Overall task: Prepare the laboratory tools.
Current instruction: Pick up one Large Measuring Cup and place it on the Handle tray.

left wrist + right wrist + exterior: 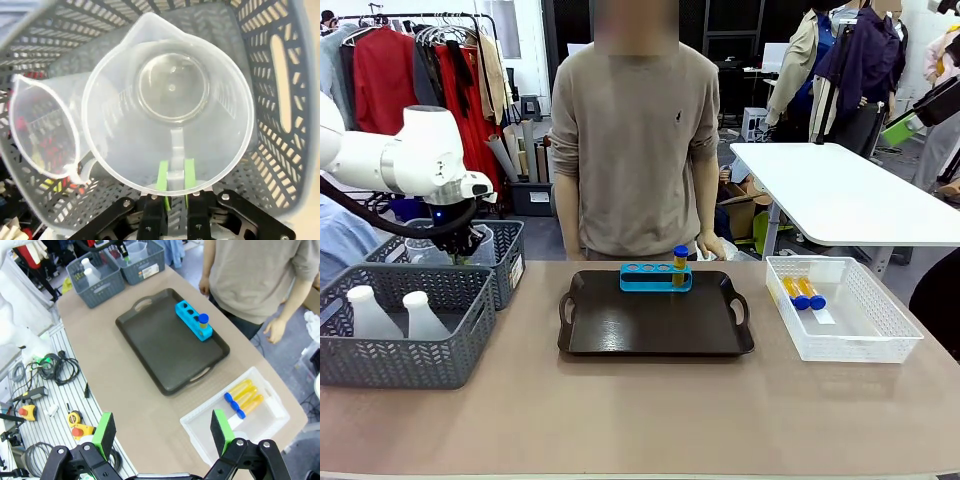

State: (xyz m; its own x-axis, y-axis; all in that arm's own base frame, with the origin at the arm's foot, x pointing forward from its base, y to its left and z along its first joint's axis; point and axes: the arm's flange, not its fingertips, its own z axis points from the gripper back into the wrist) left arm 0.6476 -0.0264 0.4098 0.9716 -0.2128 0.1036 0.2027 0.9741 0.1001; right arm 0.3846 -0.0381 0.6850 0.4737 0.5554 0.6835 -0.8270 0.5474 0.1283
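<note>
My left gripper (175, 177) is shut on the handle of a clear measuring beaker (170, 90), inside the far grey basket (280, 90). A second clear beaker (42, 125) leans beside it. From the front, that gripper (460, 250) reaches down into the far basket (505, 260). Two white conical flasks (368, 310) stand in the near grey basket (410, 360). The blue rack (655, 277) sits on the black tray (650, 330) with one blue-capped yellow tube (680, 262) in its right-hand hole. My right gripper (163, 432) hangs open, high above the table.
A white mesh basket (880, 340) at the right holds loose blue-capped yellow tubes (803, 292). A person stands at the far side behind the tray, hands down. Bare tabletop lies in front of the tray. Cables and tools lie on a ribbed metal platform along the table's near side.
</note>
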